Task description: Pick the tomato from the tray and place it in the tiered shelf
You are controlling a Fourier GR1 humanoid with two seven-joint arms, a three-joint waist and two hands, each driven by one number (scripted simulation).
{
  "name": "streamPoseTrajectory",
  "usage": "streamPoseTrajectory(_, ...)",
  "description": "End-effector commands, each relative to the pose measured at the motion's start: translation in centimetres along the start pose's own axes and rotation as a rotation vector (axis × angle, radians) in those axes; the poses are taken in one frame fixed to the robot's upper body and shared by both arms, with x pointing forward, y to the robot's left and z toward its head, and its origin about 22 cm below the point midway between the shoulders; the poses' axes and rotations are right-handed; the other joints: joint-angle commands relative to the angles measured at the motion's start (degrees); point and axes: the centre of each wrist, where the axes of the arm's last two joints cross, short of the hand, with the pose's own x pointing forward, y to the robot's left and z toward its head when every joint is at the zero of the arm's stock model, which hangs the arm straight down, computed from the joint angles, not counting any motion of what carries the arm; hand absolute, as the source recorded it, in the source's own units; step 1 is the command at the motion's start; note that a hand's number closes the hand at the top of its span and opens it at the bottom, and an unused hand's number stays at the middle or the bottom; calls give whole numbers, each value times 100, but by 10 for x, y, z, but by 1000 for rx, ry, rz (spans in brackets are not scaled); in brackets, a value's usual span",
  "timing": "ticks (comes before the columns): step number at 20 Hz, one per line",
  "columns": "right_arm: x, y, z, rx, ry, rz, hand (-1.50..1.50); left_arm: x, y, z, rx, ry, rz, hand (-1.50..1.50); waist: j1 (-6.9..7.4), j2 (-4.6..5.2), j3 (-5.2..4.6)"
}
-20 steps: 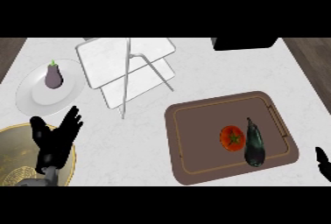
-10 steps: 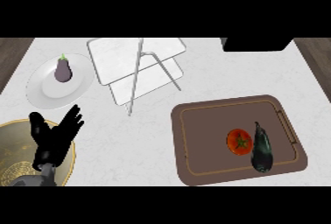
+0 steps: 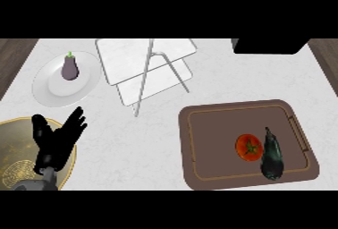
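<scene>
A red tomato [image 3: 248, 147] lies on the brown tray [image 3: 211, 134] at the right, touching a dark eggplant [image 3: 272, 154] on its right side. The white tiered shelf [image 3: 146, 68] stands at the back centre, its two levels bare. My left hand [image 3: 58, 139] rests open at the lower left, fingers up, far from the tray. My right hand shows nowhere in the head view.
A white plate [image 3: 50, 91] with a small purple eggplant [image 3: 70, 69] sits at the back left. A gold-rimmed bowl [image 3: 13, 163] lies under my left forearm. A black box [image 3: 271, 46] stands at the back right. Dark wood borders the counter's sides.
The view has shifted, so everything sits further right in the picture. My right hand, seen at the right edge a second ago, is out of view. The left hand keeps its pose.
</scene>
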Motion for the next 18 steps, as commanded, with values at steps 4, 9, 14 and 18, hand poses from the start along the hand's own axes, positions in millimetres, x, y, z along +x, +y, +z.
streamPoseTrajectory(4,34,26,-25,-122,139,91,-150,7,-17,-5,-9,-14,0,0,133,32,0)
streamPoseTrajectory(9,51,62,-48,-71,238,168,-150,0,-13,-3,-10,-9,-12,0,124,10,4)
streamPoseTrajectory(14,72,92,-57,28,292,264,-150,3,-7,3,-14,9,1,0,28,-23,14)
streamPoseTrajectory(18,81,116,-52,40,321,308,-150,-7,8,6,14,9,-2,0,-3,-31,15)
